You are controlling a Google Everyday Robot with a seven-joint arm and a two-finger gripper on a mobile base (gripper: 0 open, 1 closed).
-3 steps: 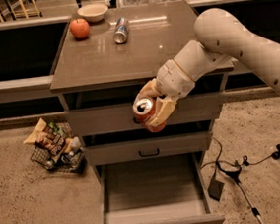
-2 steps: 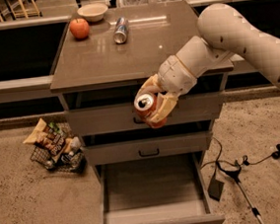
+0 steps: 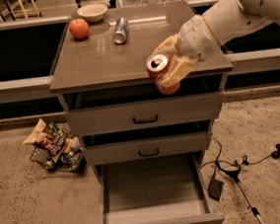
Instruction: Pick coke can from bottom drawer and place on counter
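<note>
Jaws hold coke can (image 3: 158,67) at counter (image 3: 100,58) edge | bottom drawer (image 3: 152,189) open

Cream end effector (image 3: 172,71) round red can (image 3: 156,68)

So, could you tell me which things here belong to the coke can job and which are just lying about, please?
Part of the job: coke can, held in the gripper at the front edge of the counter; bottom drawer, standing open.
Just lying about: apple, bowl and silver-blue can at the back of the counter; snack basket and cables on the floor.
</note>
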